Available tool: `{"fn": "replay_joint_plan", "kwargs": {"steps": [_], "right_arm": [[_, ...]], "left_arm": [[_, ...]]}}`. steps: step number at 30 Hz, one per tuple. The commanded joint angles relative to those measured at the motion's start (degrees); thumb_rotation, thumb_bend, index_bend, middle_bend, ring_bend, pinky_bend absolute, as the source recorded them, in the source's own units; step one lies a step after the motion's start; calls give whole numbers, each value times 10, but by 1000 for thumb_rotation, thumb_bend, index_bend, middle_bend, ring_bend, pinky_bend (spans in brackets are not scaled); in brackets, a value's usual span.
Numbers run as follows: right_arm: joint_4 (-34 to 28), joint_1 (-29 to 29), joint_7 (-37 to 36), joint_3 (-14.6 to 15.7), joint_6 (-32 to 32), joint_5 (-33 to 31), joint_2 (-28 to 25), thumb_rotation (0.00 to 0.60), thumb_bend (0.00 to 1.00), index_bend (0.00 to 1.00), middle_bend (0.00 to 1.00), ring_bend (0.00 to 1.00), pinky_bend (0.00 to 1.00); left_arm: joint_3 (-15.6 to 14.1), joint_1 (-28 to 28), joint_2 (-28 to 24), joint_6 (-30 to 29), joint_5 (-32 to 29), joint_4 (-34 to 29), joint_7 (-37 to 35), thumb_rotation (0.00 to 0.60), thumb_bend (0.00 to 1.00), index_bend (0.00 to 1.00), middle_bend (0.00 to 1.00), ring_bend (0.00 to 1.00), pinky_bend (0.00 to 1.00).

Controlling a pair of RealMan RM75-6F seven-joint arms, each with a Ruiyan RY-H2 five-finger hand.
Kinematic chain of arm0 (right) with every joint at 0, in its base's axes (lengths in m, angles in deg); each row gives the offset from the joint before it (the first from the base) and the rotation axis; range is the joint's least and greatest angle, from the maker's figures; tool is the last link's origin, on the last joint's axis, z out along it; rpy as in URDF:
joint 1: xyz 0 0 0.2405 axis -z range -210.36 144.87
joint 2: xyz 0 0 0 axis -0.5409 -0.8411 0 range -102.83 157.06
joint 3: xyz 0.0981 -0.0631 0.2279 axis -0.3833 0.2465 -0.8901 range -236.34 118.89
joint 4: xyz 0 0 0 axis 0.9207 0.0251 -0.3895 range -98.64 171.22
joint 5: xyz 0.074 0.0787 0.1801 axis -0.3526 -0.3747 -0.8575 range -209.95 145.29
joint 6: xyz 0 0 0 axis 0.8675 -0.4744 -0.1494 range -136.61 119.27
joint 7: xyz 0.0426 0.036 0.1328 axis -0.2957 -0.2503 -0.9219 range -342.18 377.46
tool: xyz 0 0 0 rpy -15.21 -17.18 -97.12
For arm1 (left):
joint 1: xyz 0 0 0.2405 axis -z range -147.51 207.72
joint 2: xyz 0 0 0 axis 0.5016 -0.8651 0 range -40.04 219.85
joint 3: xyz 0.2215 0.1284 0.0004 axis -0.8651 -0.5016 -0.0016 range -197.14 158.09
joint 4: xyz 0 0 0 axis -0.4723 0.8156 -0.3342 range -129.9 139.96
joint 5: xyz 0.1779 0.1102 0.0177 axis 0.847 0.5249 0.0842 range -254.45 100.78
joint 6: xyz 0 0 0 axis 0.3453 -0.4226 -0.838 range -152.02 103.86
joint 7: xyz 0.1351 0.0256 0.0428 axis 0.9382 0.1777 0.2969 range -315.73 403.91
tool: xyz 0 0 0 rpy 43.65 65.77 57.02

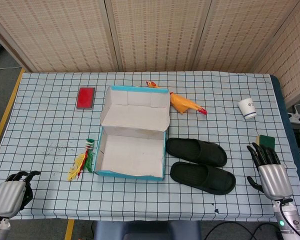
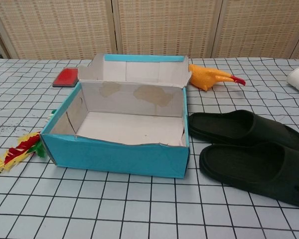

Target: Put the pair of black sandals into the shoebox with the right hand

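The head view looked down steeply from high above the near edge of the table covered with a blue-and-white checked cloth (image 1: 50, 115), facing the woven beige screen panels (image 1: 155, 35) behind it. It stood far enough to take in almost the whole tabletop. The chest view sat much lower and nearer, just above table height, facing the same way toward the screen. It showed only the middle part of the table. Both views shared the open turquoise cardboard shoebox (image 1: 132, 150) (image 2: 119, 149), the pair of black rubber sandals (image 1: 200, 162) (image 2: 249, 149) beside it, and the orange rubber chicken toy (image 1: 185, 104) (image 2: 209, 77) behind.
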Motion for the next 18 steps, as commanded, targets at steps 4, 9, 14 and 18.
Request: {"fn": "replay_joint_plan", "kwargs": {"steps": [4, 9, 14, 18], "right_arm": [[1, 4, 0, -1, -2, 6, 0, 600, 151, 54, 32, 0, 85], [-8, -4, -31, 14, -38, 25, -17, 600, 151, 54, 33, 0, 87], [-2, -24, -73, 24, -87, 37, -21, 600, 150, 81, 95, 5, 132], [14, -37, -106, 28, -118, 44, -2, 600, 150, 145, 138, 39, 183]], "left_arm": [[-2, -3, -2, 0, 5, -1, -2, 600, 427, 267, 215, 253, 320], [0, -2, -1, -4, 13, 2, -9, 600, 426, 267, 215, 254, 320], [3, -1, 5, -11, 25, 16, -19, 600, 425, 258, 214, 253, 319], [0, -8, 3, -26, 36, 15, -23, 600, 426, 240, 213, 252, 318]]}}
